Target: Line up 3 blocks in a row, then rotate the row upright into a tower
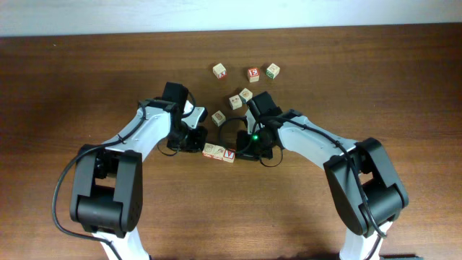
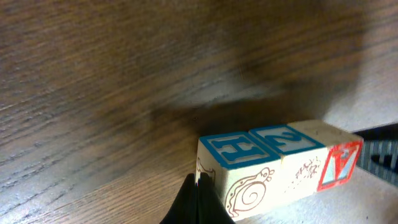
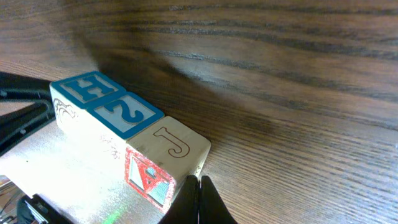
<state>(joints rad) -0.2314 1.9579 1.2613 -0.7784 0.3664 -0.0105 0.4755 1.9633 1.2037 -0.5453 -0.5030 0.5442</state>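
Closest to the lens in each wrist view is a pair of dark fingertips pressed together: the left gripper [image 2: 198, 202] is closed on nothing, and so is the right gripper [image 3: 199, 202]. Each tip sits at one end of the three blocks [image 1: 219, 152], which lie in a tight row, face against face, on the tabletop [image 1: 86, 72] between the two arms. The left tip meets the lower corner of the end block [image 2: 239, 168] whose side shows a blue H; whether it presses or only sits just beside it I cannot tell. The right tip stands likewise at a corner of the red-faced block [image 3: 168, 149] at the other end, with the middle block [image 3: 124, 115] between. From overhead the row runs at a slight slant. Six other blocks lie farther back, apart from the row: a far line of three ending in a green-faced block [image 1: 272, 70], a close pair [image 1: 235, 100], and a single block [image 1: 219, 117]. With closed tips at opposite ends, this looks like the turning step itself, the row pushed round as one piece. Lining the blocks up seems done. How much of the turn is left cannot be read, since nothing marks the wanted heading.
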